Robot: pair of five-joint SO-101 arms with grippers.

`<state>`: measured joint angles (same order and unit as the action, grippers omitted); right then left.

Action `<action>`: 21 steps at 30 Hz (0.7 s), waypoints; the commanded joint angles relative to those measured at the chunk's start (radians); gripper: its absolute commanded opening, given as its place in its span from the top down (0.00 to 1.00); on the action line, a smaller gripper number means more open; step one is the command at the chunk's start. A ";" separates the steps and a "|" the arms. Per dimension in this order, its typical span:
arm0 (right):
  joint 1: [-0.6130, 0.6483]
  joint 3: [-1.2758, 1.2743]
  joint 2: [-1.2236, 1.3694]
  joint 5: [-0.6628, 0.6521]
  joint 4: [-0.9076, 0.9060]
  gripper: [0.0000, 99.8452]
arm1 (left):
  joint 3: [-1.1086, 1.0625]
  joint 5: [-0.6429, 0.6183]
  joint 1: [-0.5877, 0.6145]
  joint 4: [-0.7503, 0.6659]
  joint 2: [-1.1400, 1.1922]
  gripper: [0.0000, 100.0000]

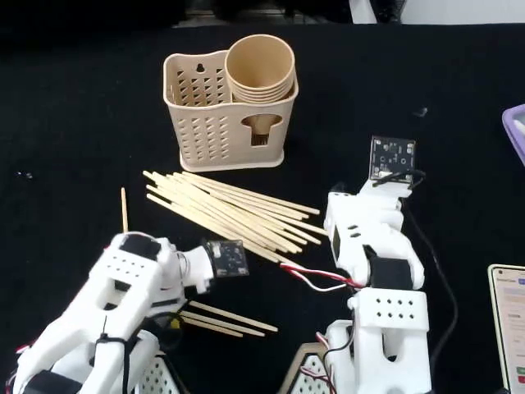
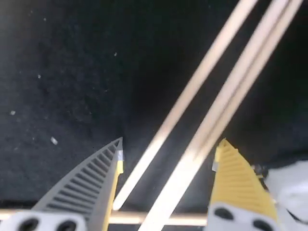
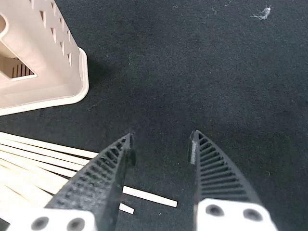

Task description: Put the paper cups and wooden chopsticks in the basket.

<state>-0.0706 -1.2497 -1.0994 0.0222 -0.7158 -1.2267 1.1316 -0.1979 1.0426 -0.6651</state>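
Broadly, bare black desk [image 3: 216,72] spreads beyond the right end effector [image 3: 162,134], fingers apart, while pale wooden chopsticks [image 2: 202,72] run between the left end effector's [image 2: 171,141] spread fingers.

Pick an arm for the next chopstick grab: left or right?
Left, probably. The left fingers are open astride chopsticks on the cloth; the right fingers sit at the pile edge, tips over bare cloth.

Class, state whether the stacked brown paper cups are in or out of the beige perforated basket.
In: the stacked brown paper cups stand inside the beige perforated basket.
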 commanded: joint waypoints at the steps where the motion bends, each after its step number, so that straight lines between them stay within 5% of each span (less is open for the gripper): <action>1: -0.014 0.007 -0.025 0.002 0.014 0.81 | -0.041 -0.035 -0.013 -0.115 -0.021 0.70; 13: -0.014 0.007 -0.025 0.002 0.014 0.81 | -0.035 -0.035 -0.012 -0.138 -0.023 0.98; 21: -0.014 0.007 -0.025 0.002 0.014 0.81 | -0.036 -0.035 -0.016 -0.126 -0.023 0.96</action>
<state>-0.0706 -1.2497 -1.0994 0.0222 -0.7158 -1.2727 1.1055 -0.2071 0.9597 -0.6774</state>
